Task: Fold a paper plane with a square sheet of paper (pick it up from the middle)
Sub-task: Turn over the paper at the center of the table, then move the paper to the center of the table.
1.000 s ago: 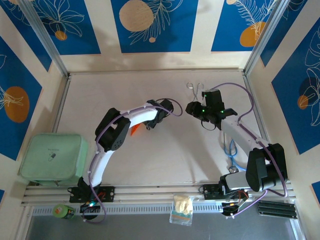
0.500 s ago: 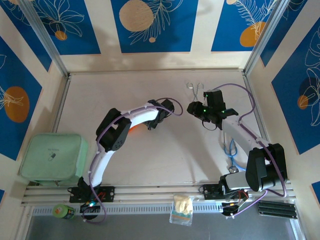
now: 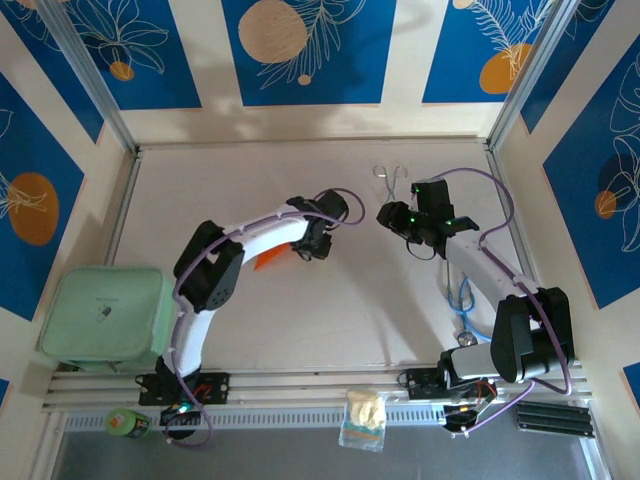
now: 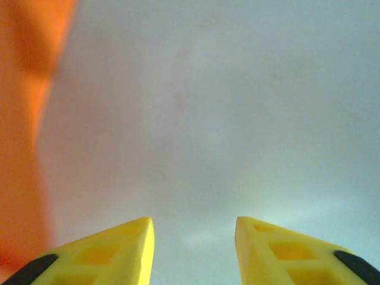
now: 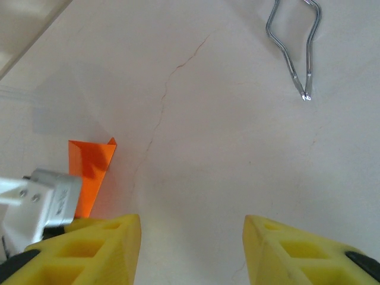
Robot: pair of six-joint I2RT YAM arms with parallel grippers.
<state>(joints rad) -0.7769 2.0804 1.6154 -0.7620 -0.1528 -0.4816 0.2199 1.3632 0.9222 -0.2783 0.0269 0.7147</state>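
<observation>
The orange paper (image 3: 268,260) lies on the worktop (image 3: 330,320), a bit left of the middle, about halfway between the far edge and the near edge. It is folded, and part of it hides under the left arm. The left fingers (image 4: 127,249) are low over the worktop, just beside the paper. They are spread apart with nothing between them. In the left wrist view the paper is a blurry orange patch at the side. The right fingers (image 5: 297,249) are spread apart too and hold nothing. They hang over bare worktop near the middle. Metal tongs (image 5: 309,59) lie past them, close to the far edge.
</observation>
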